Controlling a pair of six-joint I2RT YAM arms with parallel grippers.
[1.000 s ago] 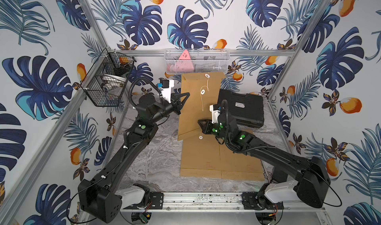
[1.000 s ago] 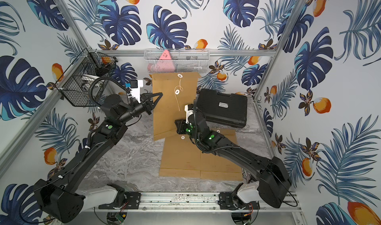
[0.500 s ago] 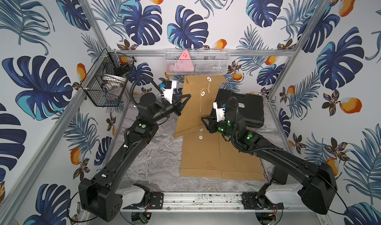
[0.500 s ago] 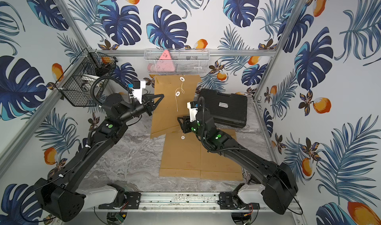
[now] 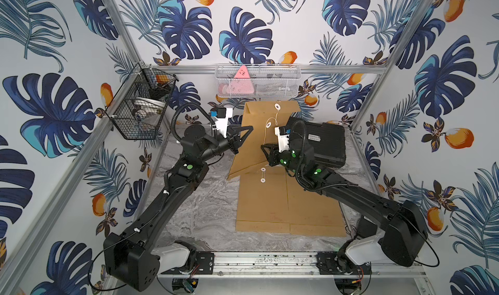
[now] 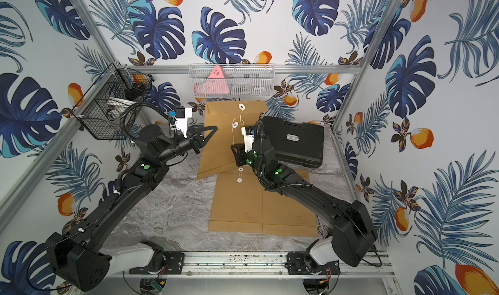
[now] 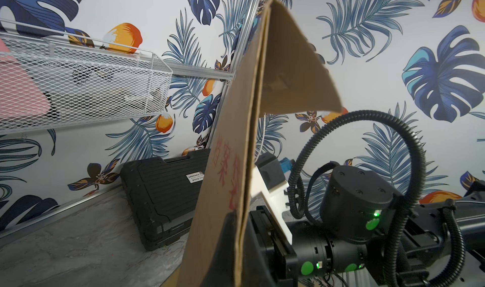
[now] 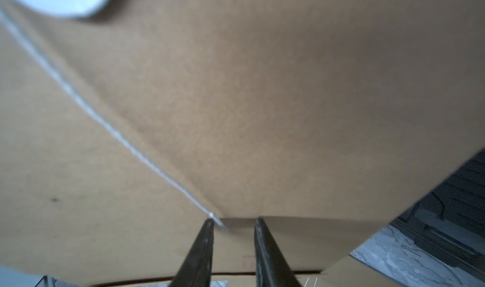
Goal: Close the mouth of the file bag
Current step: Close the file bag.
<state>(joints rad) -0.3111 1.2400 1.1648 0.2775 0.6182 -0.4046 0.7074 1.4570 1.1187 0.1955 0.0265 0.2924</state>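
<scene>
We make out large red Chinese characters [image 7: 224, 168] on the lifted file bag [image 7: 231, 125], and the one we can read is 案 (its neighbours are cut by the fold). The black case [image 7: 157, 193] bears a white label [image 7: 195, 177] with a line of capitals too small for us to read.

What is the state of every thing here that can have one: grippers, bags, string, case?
raised file bag: tilted up, flap open.
string: loose, not wound.
left gripper: shut on the raised file bag.
right gripper: open, at the string's end.
second file bag: lying flat.
black case: closed.
</scene>
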